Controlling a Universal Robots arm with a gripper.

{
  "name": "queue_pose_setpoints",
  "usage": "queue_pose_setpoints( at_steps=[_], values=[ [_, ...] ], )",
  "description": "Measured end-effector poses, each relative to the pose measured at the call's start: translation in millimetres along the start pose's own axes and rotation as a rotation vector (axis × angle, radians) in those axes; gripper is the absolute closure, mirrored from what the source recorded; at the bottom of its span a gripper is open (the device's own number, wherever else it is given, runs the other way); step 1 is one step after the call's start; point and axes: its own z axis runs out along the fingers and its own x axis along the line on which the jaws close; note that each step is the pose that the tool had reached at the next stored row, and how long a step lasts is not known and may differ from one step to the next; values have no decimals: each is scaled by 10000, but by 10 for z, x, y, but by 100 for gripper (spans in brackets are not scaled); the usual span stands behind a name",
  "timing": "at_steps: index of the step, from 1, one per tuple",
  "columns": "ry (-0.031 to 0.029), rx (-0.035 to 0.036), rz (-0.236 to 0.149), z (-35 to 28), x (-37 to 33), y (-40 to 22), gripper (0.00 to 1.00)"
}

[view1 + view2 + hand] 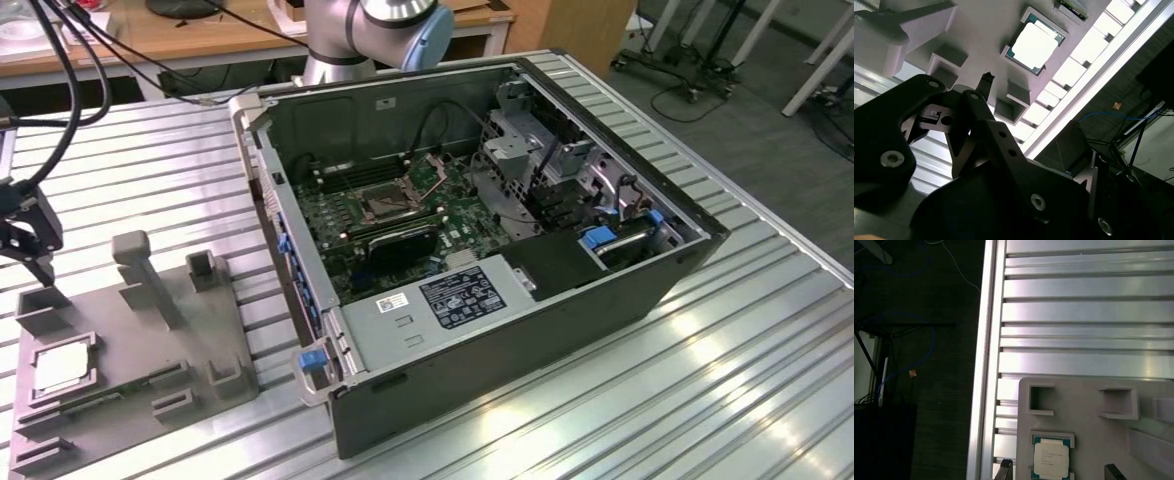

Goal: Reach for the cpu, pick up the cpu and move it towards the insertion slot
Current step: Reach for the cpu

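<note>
Silvery-white: one cpu [1051, 460] near one spread claw [1059, 471]

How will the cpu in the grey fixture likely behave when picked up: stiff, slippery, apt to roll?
Probably stiff: the cpu is a thin, flat, metal-faced square. Its bright, smooth face may slip in a light pinch. Flat and seated in a recess of the fixture, it should not roll or tip.

I see a grey fixture block [140, 345] on the slatted aluminium table [641, 400], just beside an open black computer case [534, 340] lying on its side. A silver power supply [414, 335] sits at the case's near end. Behind the table stands a wooden desk [200, 40], and the second wrist view shows me a blue cable [1104, 115] off the table's edge.
</note>
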Motion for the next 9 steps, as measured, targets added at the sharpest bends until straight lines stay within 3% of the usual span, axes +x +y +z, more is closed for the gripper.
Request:
queue_pose_setpoints(
  at_steps=[9],
  values=[
    [-1,-4,0,27,0,-3,22]
  ],
)
